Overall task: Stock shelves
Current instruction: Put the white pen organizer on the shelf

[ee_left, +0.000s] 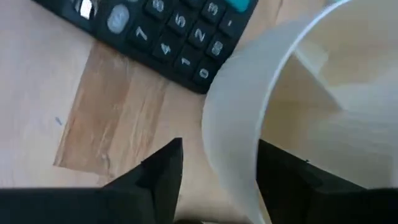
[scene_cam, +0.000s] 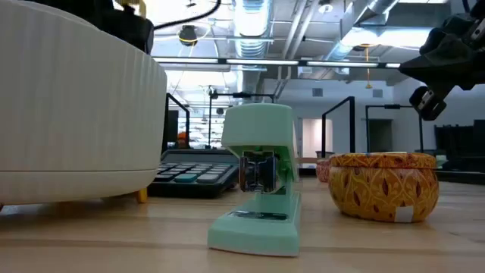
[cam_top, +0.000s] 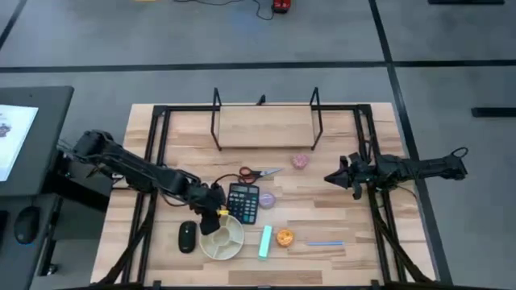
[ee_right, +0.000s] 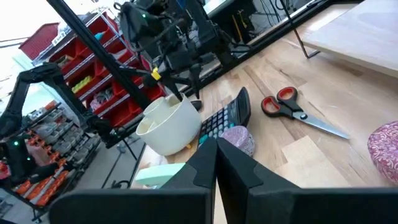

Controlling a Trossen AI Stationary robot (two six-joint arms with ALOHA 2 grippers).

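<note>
At the near edge of the table [cam_top: 339, 266], the left gripper [cam_top: 216, 216] sits at the rim of a cream divided bowl [cam_top: 222, 240]. In the left wrist view its two fingers [ee_left: 163, 176] straddle the bowl's wall, one outside and one inside, but don't yet grip the rim. A black computer mouse [cam_top: 187, 236] lies just beside the bowl, and a mint green stapler [cam_top: 266, 242] lies on its other side, with an orange patterned tin [cam_top: 285, 237] and a blue pen [cam_top: 324, 243] farther along. Just behind the bowl lies a black calculator [cam_top: 243, 201], with a small lilac round thing [cam_top: 267, 200] beside it. Beyond these lie red-handled scissors [cam_top: 257, 173] and a pink round thing [cam_top: 301, 162]. The right gripper [cam_top: 334, 177] hangs above the table's right side, well apart from everything; its fingers look pressed together in the right wrist view. Farthest back, the shelf [cam_top: 266, 125] stands at the middle of the far edge, its plank bare.
</note>
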